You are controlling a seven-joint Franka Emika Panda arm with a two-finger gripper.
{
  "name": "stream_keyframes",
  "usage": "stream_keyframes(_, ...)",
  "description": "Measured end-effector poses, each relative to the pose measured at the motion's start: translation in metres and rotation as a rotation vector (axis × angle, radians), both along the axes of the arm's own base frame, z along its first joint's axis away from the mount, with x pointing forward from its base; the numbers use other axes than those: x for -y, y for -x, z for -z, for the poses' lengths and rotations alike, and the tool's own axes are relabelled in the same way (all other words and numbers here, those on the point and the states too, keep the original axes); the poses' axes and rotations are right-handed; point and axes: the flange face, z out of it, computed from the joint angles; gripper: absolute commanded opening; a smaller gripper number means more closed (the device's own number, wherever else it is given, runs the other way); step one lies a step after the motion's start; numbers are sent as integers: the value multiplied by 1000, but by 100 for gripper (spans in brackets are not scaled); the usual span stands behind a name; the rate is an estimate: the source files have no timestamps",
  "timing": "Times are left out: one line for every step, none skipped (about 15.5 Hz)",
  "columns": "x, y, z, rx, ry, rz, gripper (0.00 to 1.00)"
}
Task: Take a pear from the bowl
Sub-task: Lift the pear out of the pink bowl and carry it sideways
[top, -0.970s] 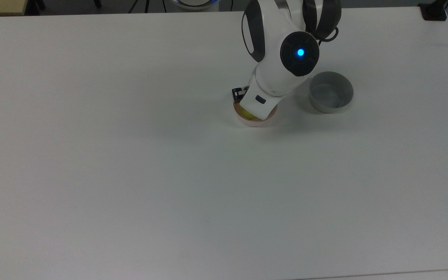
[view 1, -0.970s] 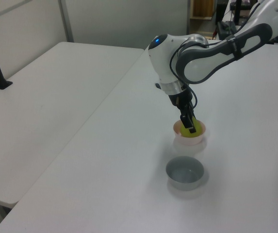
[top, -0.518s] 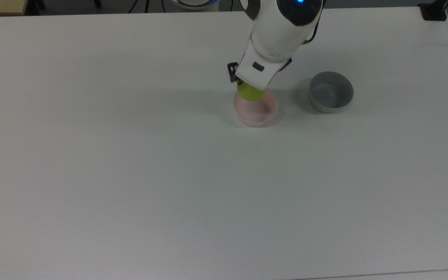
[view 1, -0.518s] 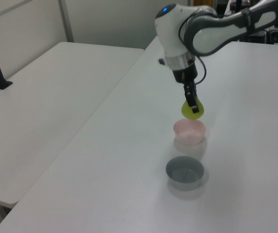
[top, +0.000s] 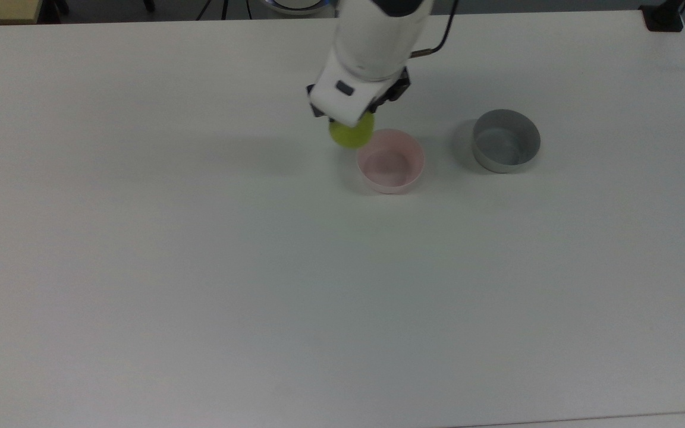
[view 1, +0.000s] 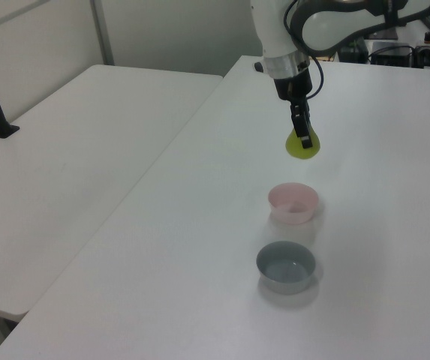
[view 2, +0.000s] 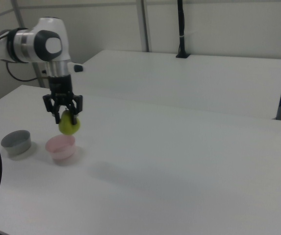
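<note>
The yellow-green pear (top: 351, 132) (view 1: 302, 146) (view 2: 69, 126) hangs in the air above the white table (top: 200, 267), held from above by my gripper (top: 354, 122) (view 1: 303, 139) (view 2: 66, 116), which is shut on it. The pale pink bowl (top: 390, 161) (view 1: 293, 202) (view 2: 61, 147) stands empty on the table, below the pear and just to the top view's right of it. In the right view the black fingers (view 2: 74, 117) clasp the fruit's upper half, well clear of the bowl's rim.
A grey bowl (top: 506, 140) (view 1: 286, 265) (view 2: 16, 142) of similar size stands empty beside the pink one, to the top view's right. A second white table (view 1: 57, 172) adjoins in the left view. A black post (view 2: 180, 29) stands on the far table in the right view.
My gripper has risen out of the pink bowl with the pear in it and drifted to the top view's left. The pink bowl now lies empty and uncovered.
</note>
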Motion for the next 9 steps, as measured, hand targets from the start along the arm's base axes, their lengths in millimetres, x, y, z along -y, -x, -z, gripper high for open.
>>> stream_keyframes(20, -4, 0, -2, -3, 12, 35)
stream_keyframes(42, -7, 0, -3, -6, 26, 35)
stream_keyframes(69, -10, 0, -3, -1, 42, 35)
stream_keyframes(103, -13, 1, -6, 14, 66, 36)
stream_keyframes(124, -13, 3, -9, 23, 78, 36)
stream_keyframes(145, -16, 5, 1, 28, 94, 36)
stream_keyframes(156, -18, 8, 11, 29, 105, 36)
stream_keyframes(166, -21, 14, 17, 30, 117, 38)
stream_keyframes(173, -23, 22, 18, 31, 126, 40)
